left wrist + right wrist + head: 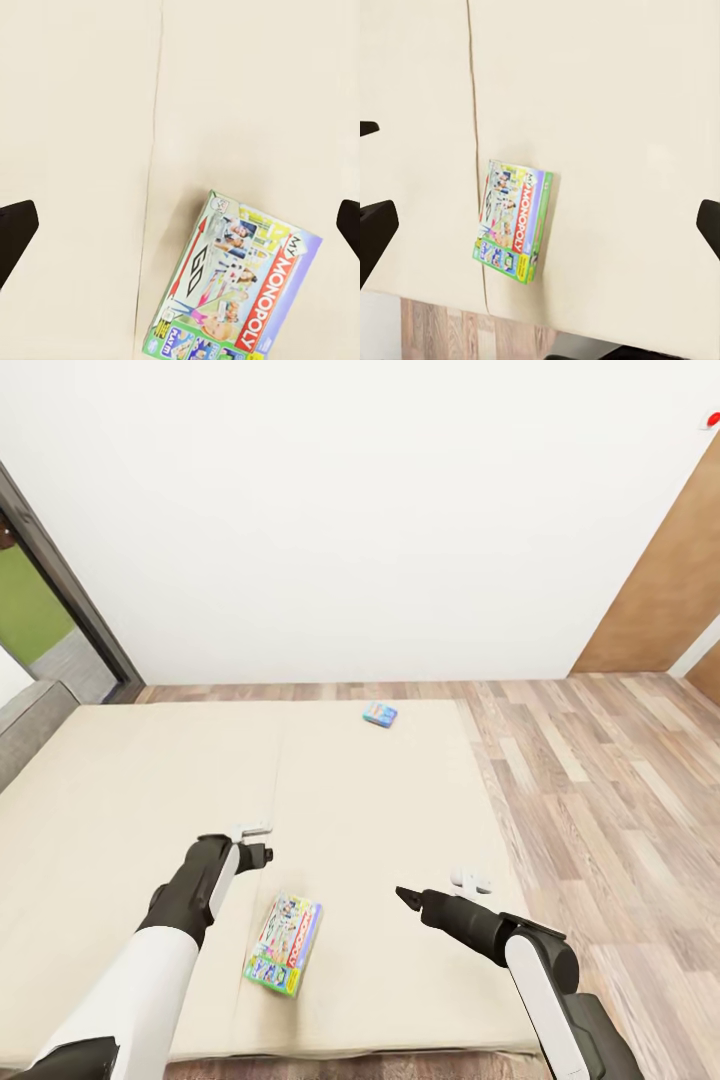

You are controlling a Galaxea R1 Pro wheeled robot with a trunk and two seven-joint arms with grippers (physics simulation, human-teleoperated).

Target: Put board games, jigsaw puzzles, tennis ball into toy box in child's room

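Pick-up stage at the bed [120, 780]. I stand at its near edge with both arms held over the mattress. The white-green board game [284, 945] lies flat near that edge, between my two arms and touching neither. The small blue game [380, 714] lies well apart, close to the far edge. My left gripper [262, 842] hovers just beyond the nearer box; in its wrist view the fingers stand wide apart with nothing between them. My right gripper [408, 897] hovers to the box's other side, likewise spread and empty. By my judgement the next move calls for lowering one gripper over a long edge of the nearer box and closing across its thickness, since it lies flat.
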